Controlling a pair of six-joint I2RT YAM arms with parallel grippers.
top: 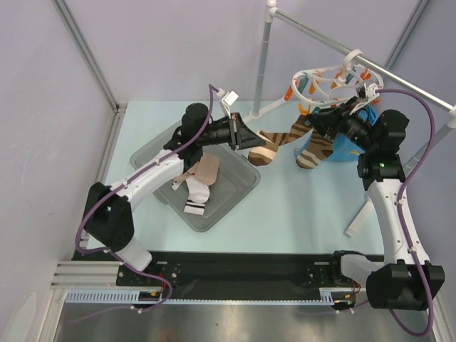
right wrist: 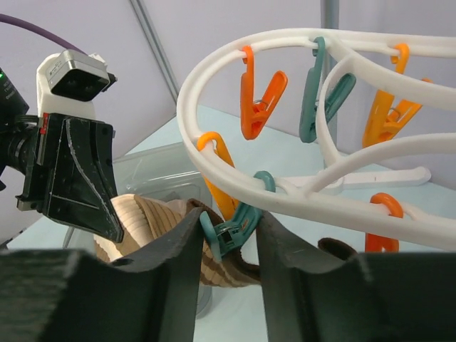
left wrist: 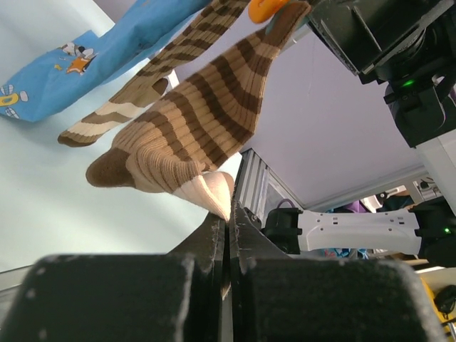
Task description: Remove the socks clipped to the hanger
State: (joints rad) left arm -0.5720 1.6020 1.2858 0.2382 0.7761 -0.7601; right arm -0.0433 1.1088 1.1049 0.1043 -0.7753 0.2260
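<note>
The white hanger (top: 324,77) hangs from a silver rail at the back right. Two brown-and-tan striped socks (top: 265,149) (top: 313,151) and a blue printed cloth hang from its clips. My left gripper (top: 247,137) is shut on the tan toe of the nearer striped sock (left wrist: 199,121), which stretches from its jaws (left wrist: 229,217) up to the hanger. My right gripper (top: 322,122) sits under the hanger ring (right wrist: 214,78), its fingers (right wrist: 178,249) pressing both sides of the teal clip (right wrist: 231,228) that holds this sock's brown cuff (right wrist: 149,221).
A grey plastic bin (top: 239,189) on the table under the left arm holds a beige sock and a white sock with a black-striped cuff (top: 197,187). Orange and teal clips (right wrist: 260,100) dangle from the ring. The stand's leg (top: 360,214) is near the right arm.
</note>
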